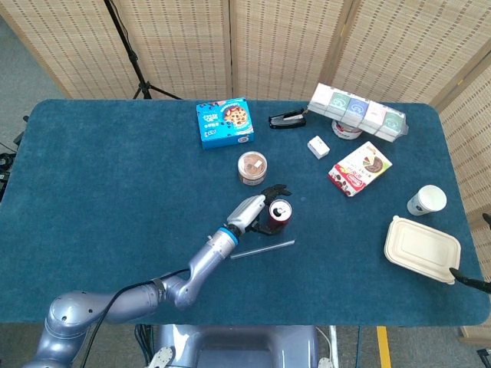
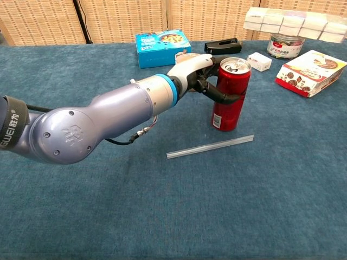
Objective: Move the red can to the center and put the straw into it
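Note:
The red can (image 1: 280, 212) (image 2: 230, 97) stands upright on the blue table near its middle, its top opened. My left hand (image 1: 265, 205) (image 2: 205, 78) is at the can's left side with its dark fingers (image 2: 223, 99) spread loosely around the can, no longer clamped on it. The clear straw (image 1: 262, 249) (image 2: 210, 147) lies flat on the cloth just in front of the can, untouched. Of my right hand (image 1: 472, 281) only dark fingertips show at the head view's right edge, apart and holding nothing.
A round brown-lidded tub (image 1: 252, 167) sits just behind the can. Further back are a blue cookie box (image 1: 224, 122), a black stapler (image 1: 287, 119), a small white box (image 1: 318, 146) and a red snack box (image 1: 359, 169). A paper cup (image 1: 426, 200) and a takeaway box (image 1: 423, 249) stand at the right.

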